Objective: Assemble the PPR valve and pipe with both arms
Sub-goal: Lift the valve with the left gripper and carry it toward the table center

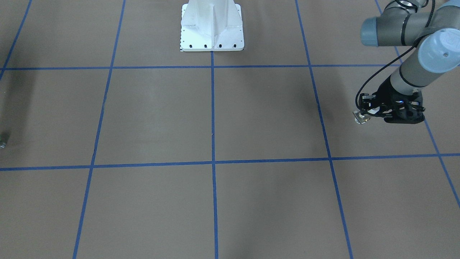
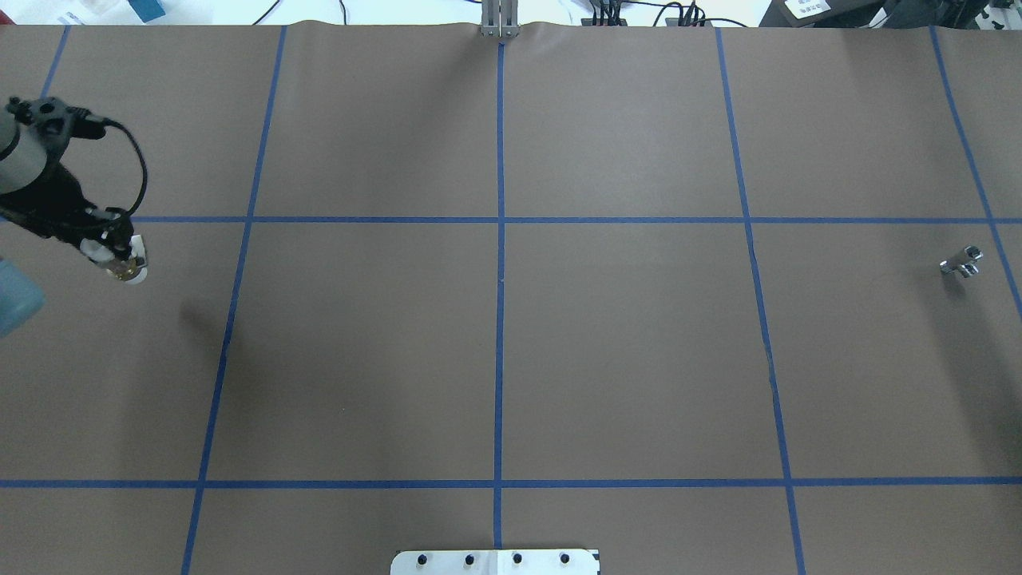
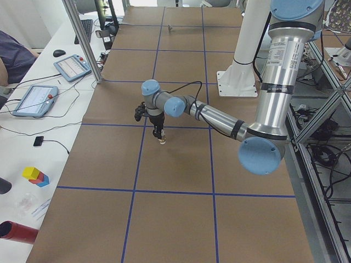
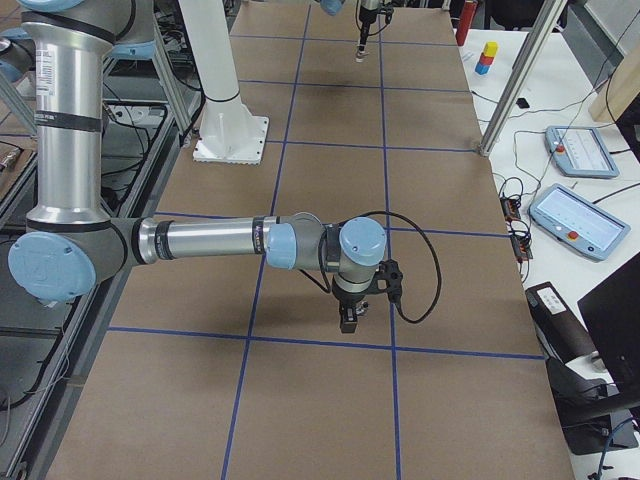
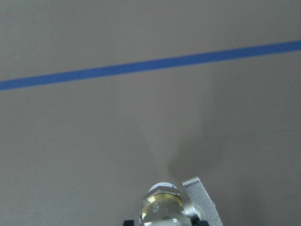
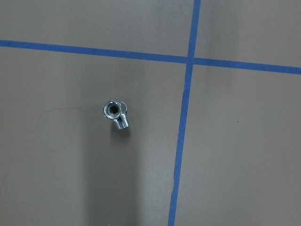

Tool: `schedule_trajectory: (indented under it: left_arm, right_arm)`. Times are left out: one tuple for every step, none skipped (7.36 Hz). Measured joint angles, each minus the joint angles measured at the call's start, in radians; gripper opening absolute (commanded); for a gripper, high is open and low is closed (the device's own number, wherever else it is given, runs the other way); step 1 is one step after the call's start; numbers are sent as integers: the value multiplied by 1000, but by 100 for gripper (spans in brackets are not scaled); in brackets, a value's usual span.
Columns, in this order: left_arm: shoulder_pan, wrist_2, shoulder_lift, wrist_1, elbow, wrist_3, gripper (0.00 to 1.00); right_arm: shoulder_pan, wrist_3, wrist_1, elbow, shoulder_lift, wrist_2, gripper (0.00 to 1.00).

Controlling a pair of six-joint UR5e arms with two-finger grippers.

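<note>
Overhead view, far left: the left arm (image 2: 24,172) comes in at the edge, with a black cable (image 2: 137,160) looped off the wrist. The left gripper (image 2: 118,257) points down, fingers clamped on the PPR valve (image 2: 128,269). The valve is held clear of the table (image 2: 623,343), and its shadow lies apart from it on the brown paper. The front-facing view agrees: the valve sticks out past the fingertips. The left wrist camera has the valve's white end and brass body at the bottom edge, a pale side tab (image 5: 203,201) just to the right of it, brown surface beneath, and one strip of blue tape (image 5: 150,66) crossing beyond.

Centre: a tape grid on the paper. The white base plate (image 2: 495,561) sits at the near edge, on the centre line.

Far right: the pipe (image 2: 960,263) is on the table, just inside the last tape line and well apart from the valve. The right wrist camera looks straight down on the pipe: one open end faces up, a threaded stub points lower right, and a tape line runs to its right. The right gripper (image 4: 348,318) shows only in the two side views, hanging low over the table at the end of the right arm (image 4: 210,240). Cannot tell whether its fingers are apart or together.
</note>
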Motion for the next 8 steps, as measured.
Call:
schedule_trajectory:
  left_arm:
    - [48,5,-118,106,-2,-58,0]
    - [106,23,-222,155,16,-159,0]
    - [156,45,-321,171,60,-251,0]
    - [202,66,-417,175,121,-326,0]
    - [245,95,-517,171,204,-382,0]
    - [278,121,-613,138,313,-424,0]
    - [300,133,-683,61,426,-464,0]
    - [319,138,-717,-26,515,-494,0]
  right_arm:
    - [0,0,0,0,2,0,99]
    - [0,0,0,-1,6,-1,99]
    - [-1,0,0,-1,9,-2,99]
    - [-1,0,0,-1,12,-2,99]
    - [-1,0,0,-2,12,-3,99]
    - [-1,-1,0,-2,12,-3,99]
    - [-2,-1,0,-2,12,-2,99]
    - [-2,-1,0,-2,12,-2,99]
